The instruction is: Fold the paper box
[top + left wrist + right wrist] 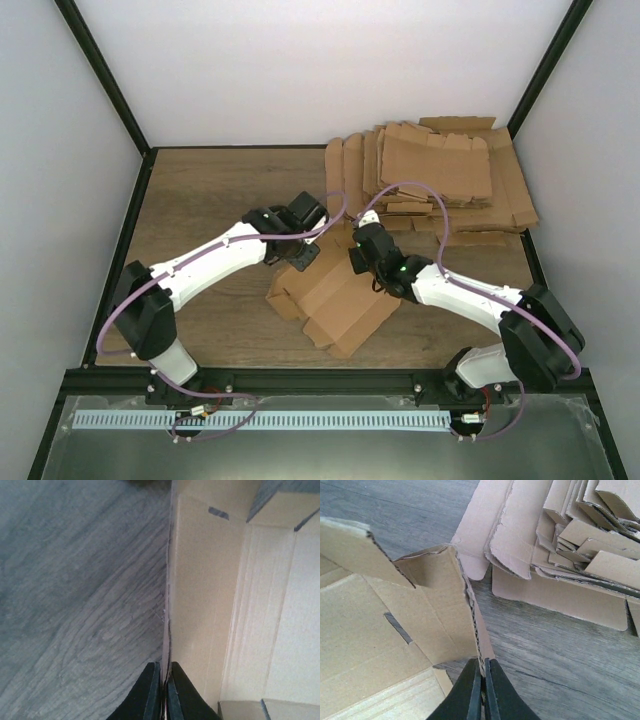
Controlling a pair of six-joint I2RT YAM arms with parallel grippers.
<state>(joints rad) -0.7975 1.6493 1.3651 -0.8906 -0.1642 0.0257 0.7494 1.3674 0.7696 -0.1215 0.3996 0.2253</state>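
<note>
Paper box (345, 305), diagonal (partly folded)

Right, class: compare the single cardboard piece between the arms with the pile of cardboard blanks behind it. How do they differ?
The paper box is one sheet with flaps standing up; the pile is many sheets lying flat and overlapping. The paper box is pinched by the left claw and right claw; no claw touches the pile. Both are plain brown cardboard.
</note>
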